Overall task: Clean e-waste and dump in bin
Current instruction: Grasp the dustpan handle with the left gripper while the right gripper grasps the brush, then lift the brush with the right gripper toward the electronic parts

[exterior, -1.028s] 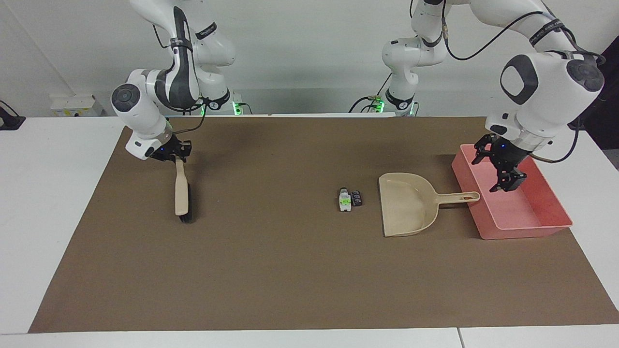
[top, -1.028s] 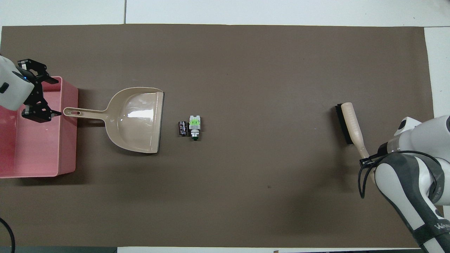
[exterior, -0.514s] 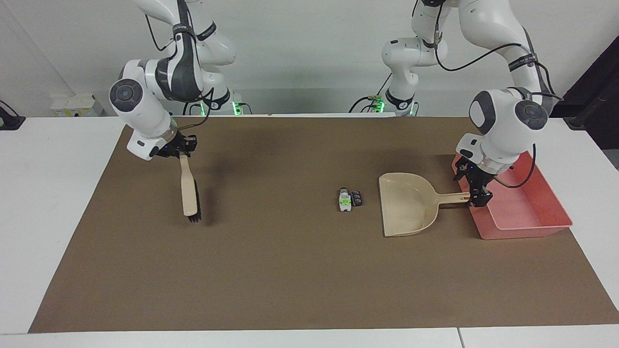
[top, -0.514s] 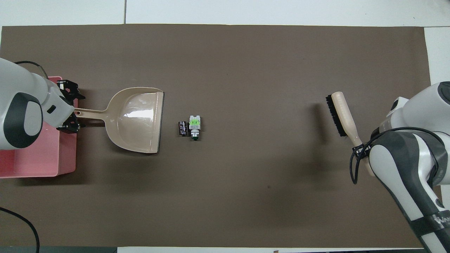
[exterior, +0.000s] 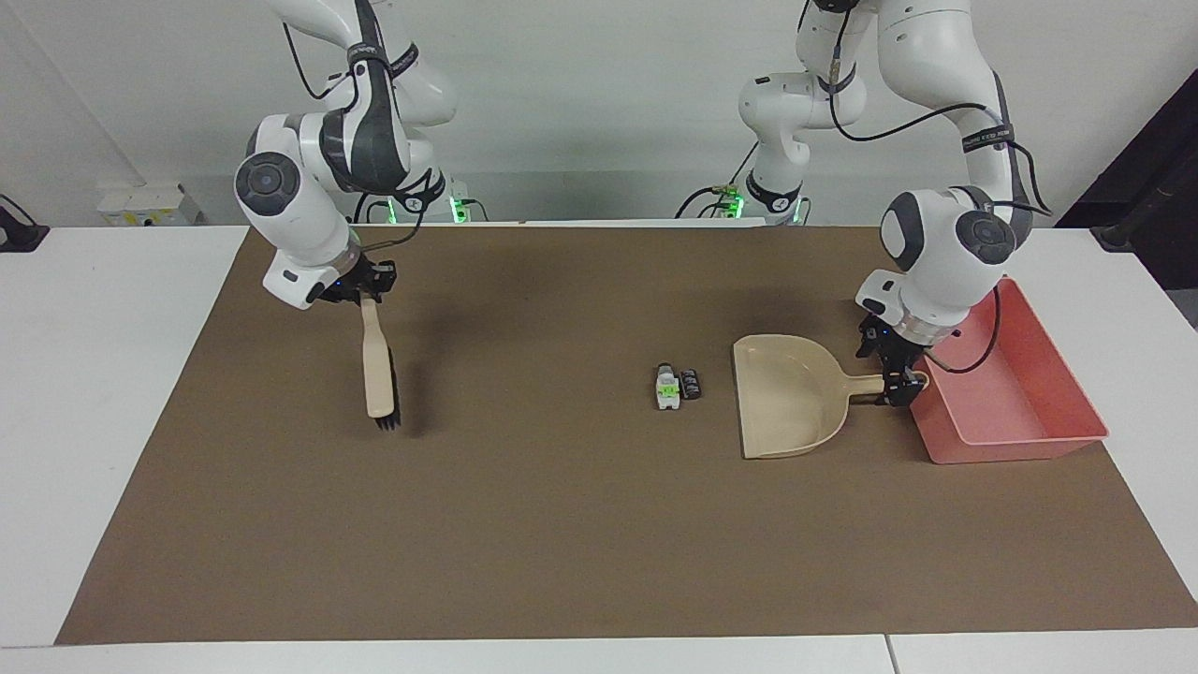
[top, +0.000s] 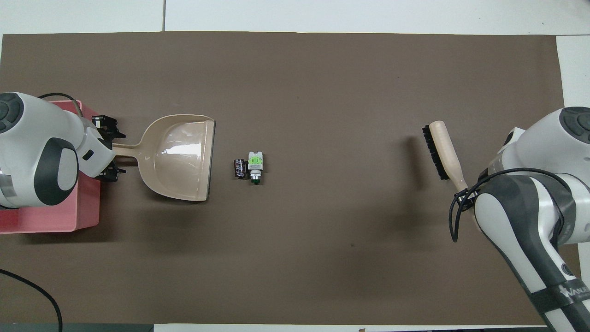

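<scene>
The right arm leans over its end of the brown mat (exterior: 562, 543), right gripper (exterior: 367, 288) clamped on the brush (exterior: 378, 370), which hangs bristles-down. The left gripper (exterior: 897, 373) straddles the dustpan (exterior: 791, 398) handle with jaws apart, beside the pink bin (exterior: 1015, 398). The white block (exterior: 666, 388) and black chip (exterior: 691, 383) lie touching, mid-mat near the dustpan's mouth.

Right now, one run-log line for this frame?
left gripper: open, astride dustpan handle | right gripper: shut on brush, bristles down | e-waste: on mat by dustpan mouth | bin: no e-waste
</scene>
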`<state>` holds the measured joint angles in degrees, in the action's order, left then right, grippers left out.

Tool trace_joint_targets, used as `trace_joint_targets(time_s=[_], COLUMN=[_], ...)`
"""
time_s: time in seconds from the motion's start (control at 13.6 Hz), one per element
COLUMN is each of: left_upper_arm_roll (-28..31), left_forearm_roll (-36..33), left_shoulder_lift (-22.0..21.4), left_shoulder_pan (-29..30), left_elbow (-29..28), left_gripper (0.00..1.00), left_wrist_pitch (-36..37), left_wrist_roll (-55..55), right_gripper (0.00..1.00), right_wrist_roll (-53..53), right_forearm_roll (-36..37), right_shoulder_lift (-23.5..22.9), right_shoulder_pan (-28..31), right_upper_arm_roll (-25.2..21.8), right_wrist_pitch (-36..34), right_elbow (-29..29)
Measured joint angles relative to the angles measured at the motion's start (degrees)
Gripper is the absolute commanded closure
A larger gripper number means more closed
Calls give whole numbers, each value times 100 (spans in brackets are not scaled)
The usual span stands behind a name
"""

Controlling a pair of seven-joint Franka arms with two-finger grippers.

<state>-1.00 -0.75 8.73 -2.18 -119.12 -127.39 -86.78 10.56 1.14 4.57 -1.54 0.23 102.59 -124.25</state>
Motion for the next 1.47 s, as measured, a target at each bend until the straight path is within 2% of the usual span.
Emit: trace_joint_targets(time_s=[0.15, 0.29, 0.37, 0.51, 0.59, 0.81, 1.17, 1.47], left_upper_arm_roll=[0, -2, -8, -10, -10, -10, -13, -18], left_forearm_roll=[0, 1, 1, 1, 1, 3, -14, -614], left_shoulder_lift=[0, 0, -1, -1, -1, -2, -12, -25], left_shoulder_pan=[-25, -56, -71, -95, -108, -116, -274, -582], left_elbow=[-51, -57, -57, -58, -58, -64, 151, 437], left_gripper=[9, 19, 33, 52, 70, 100, 100, 100], left_wrist_pitch=[-13, -67, -94, -107, -109, -105, 128, 399], left_wrist_roll=[67, 147, 164, 199, 216, 233, 233, 261], right_gripper=[100, 100, 100, 100, 100, 100, 100, 100], right_wrist_roll=[-11, -16, -16, -36, -69, -205, -963, -1461], right_forearm_roll=[0, 0, 0, 0, 0, -1, -9, -369], right_shoulder_lift=[0, 0, 0, 0, 0, -1, -3, -4], right_shoulder_pan=[0, -2, -12, -45, -55, -63, -224, -559], right_upper_arm_roll=[0, 1, 2, 7, 10, 75, 486, 534], right_wrist_pitch=[0, -3, -5, -8, -9, -9, 7, 126], right_elbow=[0, 0, 0, 0, 0, 0, 0, -4])
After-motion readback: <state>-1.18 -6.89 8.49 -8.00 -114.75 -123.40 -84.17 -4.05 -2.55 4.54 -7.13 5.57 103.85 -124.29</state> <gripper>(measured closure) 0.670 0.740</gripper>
